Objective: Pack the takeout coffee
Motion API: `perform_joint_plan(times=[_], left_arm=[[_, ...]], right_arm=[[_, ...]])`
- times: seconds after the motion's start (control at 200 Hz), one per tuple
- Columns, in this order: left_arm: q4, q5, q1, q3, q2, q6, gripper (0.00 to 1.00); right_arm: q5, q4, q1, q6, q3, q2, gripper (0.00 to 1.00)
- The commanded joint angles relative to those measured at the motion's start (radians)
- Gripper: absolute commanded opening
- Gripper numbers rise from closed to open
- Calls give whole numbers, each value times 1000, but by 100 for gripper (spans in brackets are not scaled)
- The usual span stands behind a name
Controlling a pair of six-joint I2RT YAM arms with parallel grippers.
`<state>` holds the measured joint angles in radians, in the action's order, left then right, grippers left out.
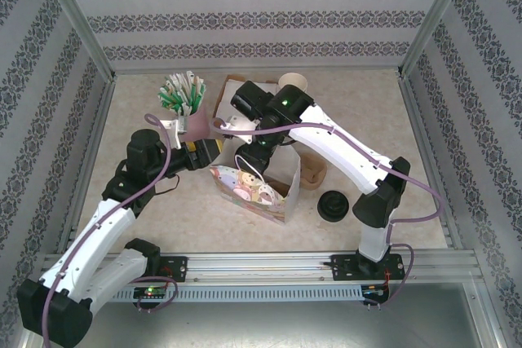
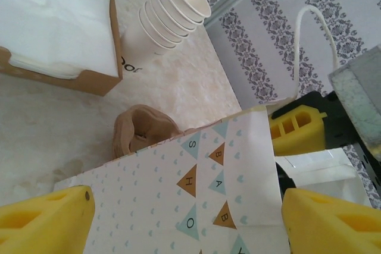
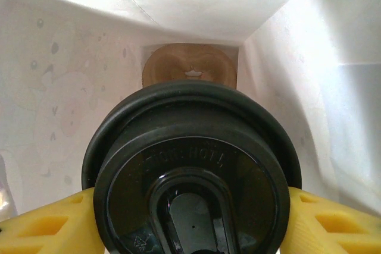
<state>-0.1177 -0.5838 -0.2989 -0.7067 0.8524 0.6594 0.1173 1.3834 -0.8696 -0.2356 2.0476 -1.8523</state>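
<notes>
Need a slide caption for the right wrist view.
Right gripper holds the black-lidded takeout coffee inside the paper bag.

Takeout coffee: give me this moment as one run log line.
takeout coffee: lidded, inside paper bag | right gripper: shut on takeout coffee, not yet released | left gripper: astride paper bag's top edge, grip unclear

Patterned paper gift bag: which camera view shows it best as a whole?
Top external: the patterned paper gift bag stands nearly whole, upright and open at mid-table. Left wrist gives a close patch of its bunting-printed side; right wrist looks inside at its white walls around the black-lidded takeout coffee cup.
</notes>
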Motion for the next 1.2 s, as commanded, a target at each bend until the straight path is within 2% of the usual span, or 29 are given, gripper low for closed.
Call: perform_joint_plan(times=[0.0, 0.155, 0.56, 0.719, 1.194], left_arm=[[73, -62, 9, -21, 1, -13, 82], [74, -113, 10, -19, 20, -21, 82], [34, -117, 8, -2, 20, -57, 78], [40, -118, 8, -1, 16, -40, 78], [76, -123, 7, 9, 11, 16, 75]], right_arm=[[7, -45, 14, 4, -18, 42, 58], [7, -93, 42, 41, -19, 68, 58], [3, -126, 89, 100, -47, 91, 57], [-2, -122, 66, 81, -71, 94, 57], [-6, -269, 7, 67, -235, 137, 56]])
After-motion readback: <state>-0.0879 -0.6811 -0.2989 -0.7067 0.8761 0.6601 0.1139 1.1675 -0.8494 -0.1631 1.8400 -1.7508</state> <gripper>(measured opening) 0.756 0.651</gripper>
